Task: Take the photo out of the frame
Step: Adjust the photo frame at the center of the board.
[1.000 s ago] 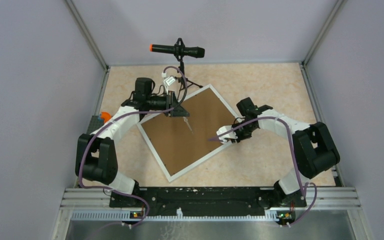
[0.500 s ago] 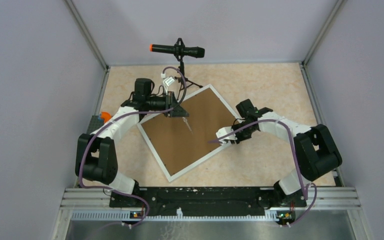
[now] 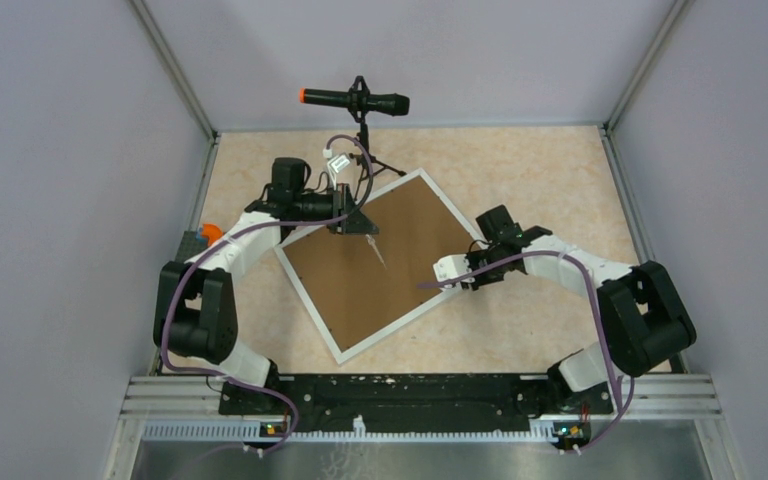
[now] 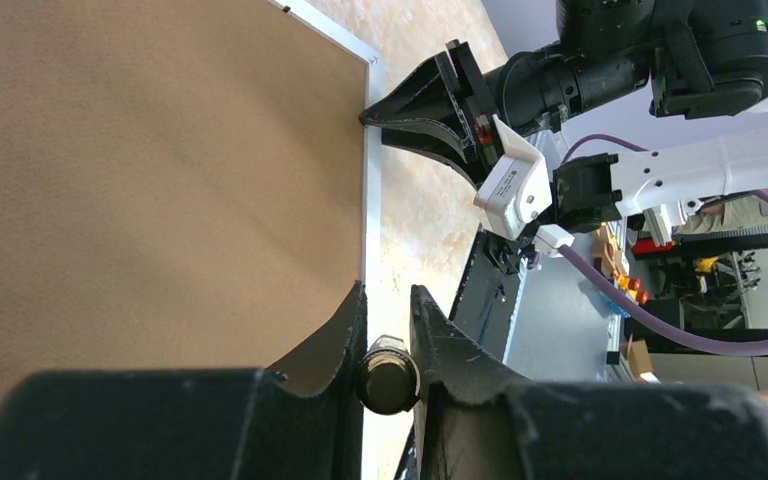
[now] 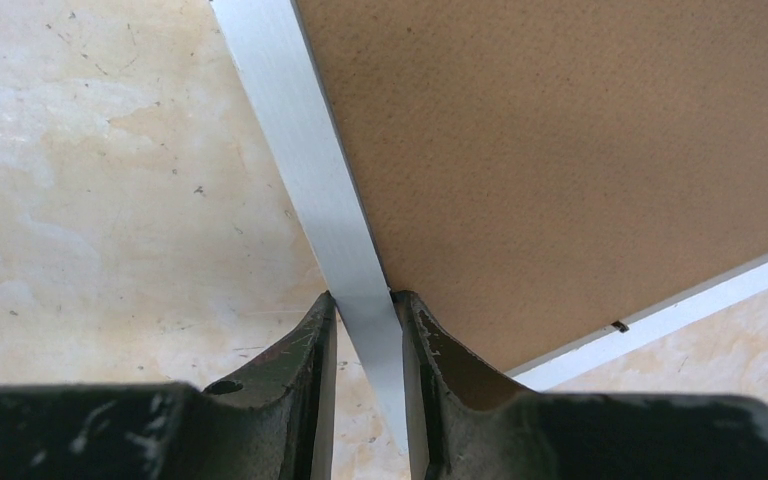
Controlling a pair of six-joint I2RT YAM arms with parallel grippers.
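The frame (image 3: 415, 306) lies face down and turned like a diamond, its brown backing board (image 3: 380, 280) up inside a white border. The photo is hidden under that board. My right gripper (image 3: 472, 268) is shut on the border of the frame's right edge. In the right wrist view the white strip (image 5: 325, 180) runs between the two fingers of that gripper (image 5: 365, 310). My left gripper (image 3: 353, 222) hangs over the board's upper left, shut on a silvery pointed tool (image 3: 374, 244). In the left wrist view the tool's round end (image 4: 388, 375) sits between the fingers of the left gripper (image 4: 388, 300).
A black microphone (image 3: 355, 100) on a small tripod stands at the back, just beyond the frame's top corner. An orange and grey object (image 3: 206, 233) sits at the table's left edge. A small metal tab (image 5: 617, 326) shows on the frame's lower border.
The right arm's elbow has swung right and down, and its gripper has turned slightly on the frame's edge. Frame and left gripper stay where they were.
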